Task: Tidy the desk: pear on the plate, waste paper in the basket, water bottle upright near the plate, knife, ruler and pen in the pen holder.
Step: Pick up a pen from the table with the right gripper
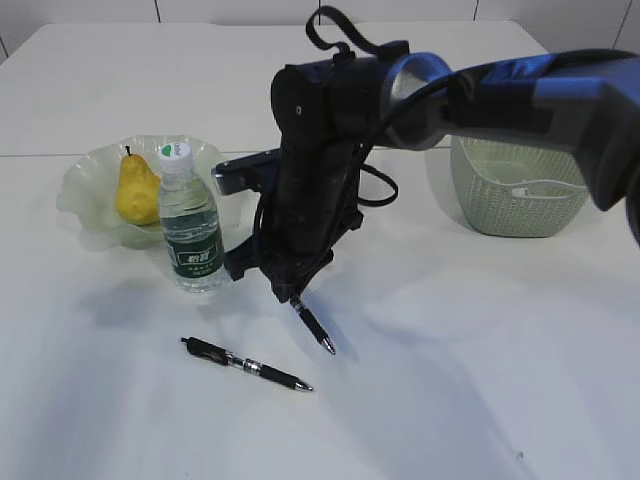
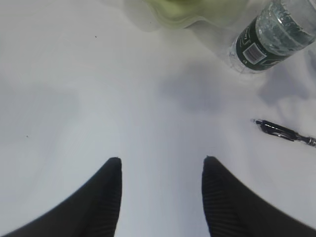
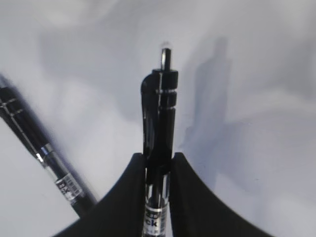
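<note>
My right gripper (image 1: 297, 298) reaches down over the middle of the desk (image 1: 450, 380) and is shut on a black pen (image 1: 316, 329), which slants down toward the surface. In the right wrist view the pen (image 3: 159, 113) stands pinched between both fingers of the right gripper (image 3: 158, 155). A second black pen (image 1: 245, 365) lies flat nearby. The yellow pear (image 1: 136, 188) rests on the pale green plate (image 1: 85, 190). The water bottle (image 1: 190, 225) stands upright beside the plate. My left gripper (image 2: 162, 160) hangs open over bare desk. Pen holder, knife, ruler and waste paper are out of view.
The sage green basket (image 1: 520, 195) stands at the back right. The right arm (image 1: 520, 90) stretches from the right edge across the middle. The left wrist view shows the bottle (image 2: 269, 39), the plate's rim (image 2: 187, 10) and the lying pen (image 2: 284, 132).
</note>
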